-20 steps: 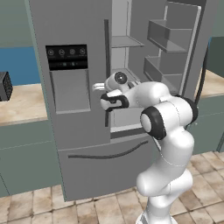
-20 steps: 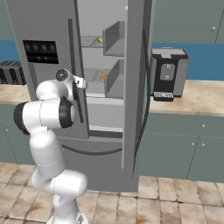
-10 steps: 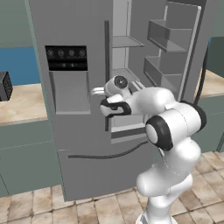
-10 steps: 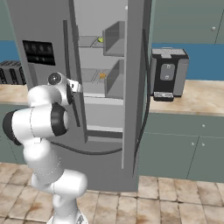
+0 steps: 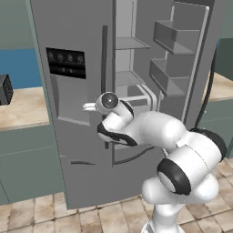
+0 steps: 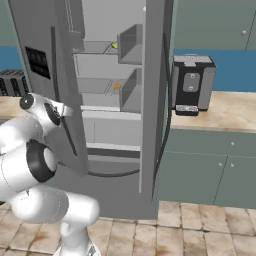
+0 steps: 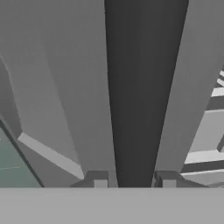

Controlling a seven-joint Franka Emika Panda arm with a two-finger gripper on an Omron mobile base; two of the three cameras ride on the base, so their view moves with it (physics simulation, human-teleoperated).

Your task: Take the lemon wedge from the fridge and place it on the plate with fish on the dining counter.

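Hand view puts the gripper (image 7: 133, 181) right at the fridge (image 5: 82, 136), with the left door's dark bar handle (image 7: 142, 96) running up between the two finger tips (image 7: 99, 180). I judge I am on the door-opening step: the right door (image 6: 152, 100) is swung wide, the left one is slightly open. The jaws stand partly open, one either side of the handle; whether they pinch it I cannot tell. The lemon wedge (image 6: 115, 45) lies on an upper shelf inside the fridge. Next I need a firm pinch on the handle, then a pull outward.
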